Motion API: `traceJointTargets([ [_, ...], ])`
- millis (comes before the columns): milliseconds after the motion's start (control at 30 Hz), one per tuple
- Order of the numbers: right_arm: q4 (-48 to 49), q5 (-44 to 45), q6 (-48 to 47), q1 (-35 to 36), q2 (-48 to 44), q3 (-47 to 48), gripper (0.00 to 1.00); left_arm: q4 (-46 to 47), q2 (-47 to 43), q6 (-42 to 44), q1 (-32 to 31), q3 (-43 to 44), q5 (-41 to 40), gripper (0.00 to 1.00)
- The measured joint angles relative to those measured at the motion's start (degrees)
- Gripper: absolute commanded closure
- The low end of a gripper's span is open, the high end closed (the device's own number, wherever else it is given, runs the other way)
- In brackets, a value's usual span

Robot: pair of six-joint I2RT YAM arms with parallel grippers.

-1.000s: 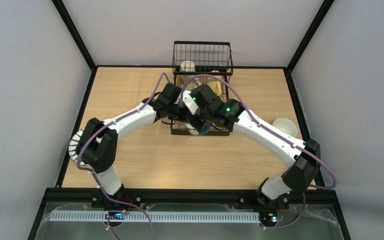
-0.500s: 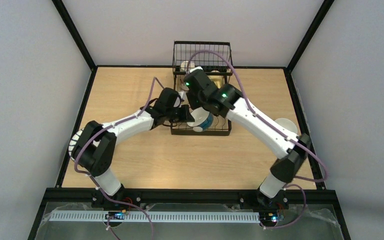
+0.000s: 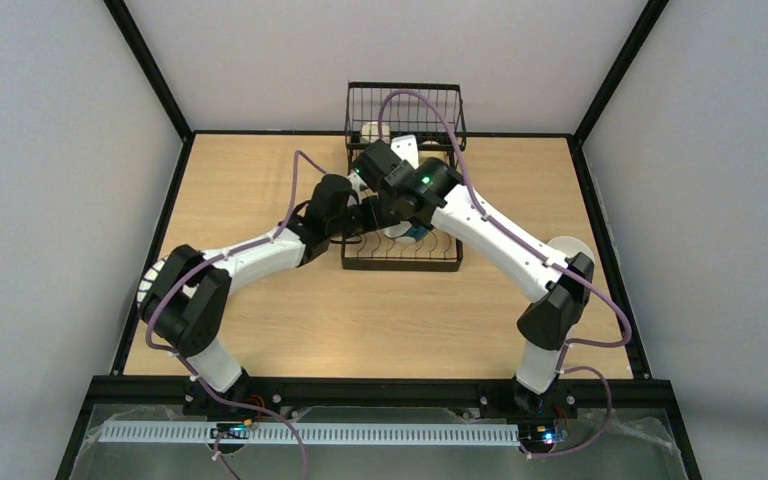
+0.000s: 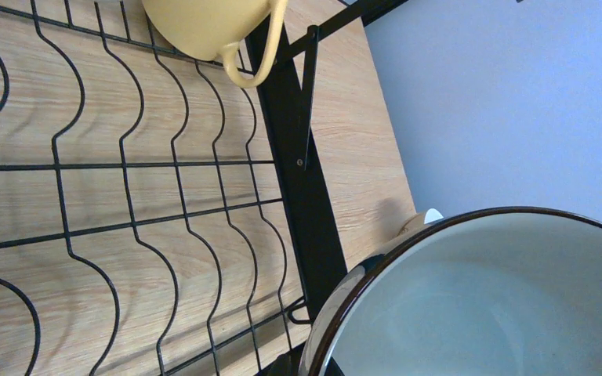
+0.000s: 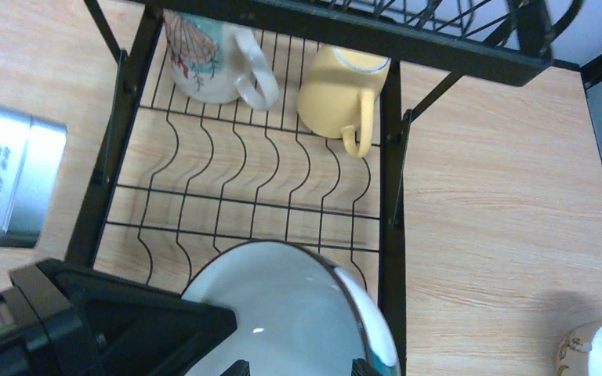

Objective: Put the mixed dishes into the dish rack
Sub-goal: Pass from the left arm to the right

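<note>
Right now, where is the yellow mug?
In the right wrist view, the yellow mug sits at the back of the dish rack, on its lower wire level under the upper basket, just right of the patterned mug.

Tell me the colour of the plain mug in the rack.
Pale yellow; the mug shows best in right wrist view.

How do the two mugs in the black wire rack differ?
The cream ceramic mug with a shell picture is decorated; the plain yellow ceramic mug has no picture. In the right wrist view, the cream mug's handle points sideways toward the yellow mug; the yellow mug's handle points toward the camera. Both sit on the lower level of the black wire dish rack.
</note>
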Motion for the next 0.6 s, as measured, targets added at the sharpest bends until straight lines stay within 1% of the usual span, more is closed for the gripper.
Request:
traceJointTargets([
  [167,-1.6,1.7,1.6,-0.1,-0.7,1.2,0.28,2.2,0.0,-1.8,0.1,-2.0,0.3,0.98],
  [600,-5.3,4.8,3.5,-0.3,-0.7,1.2,0.27,4.7,0.0,-3.0,0.3,-2.4,0.3,0.98],
])
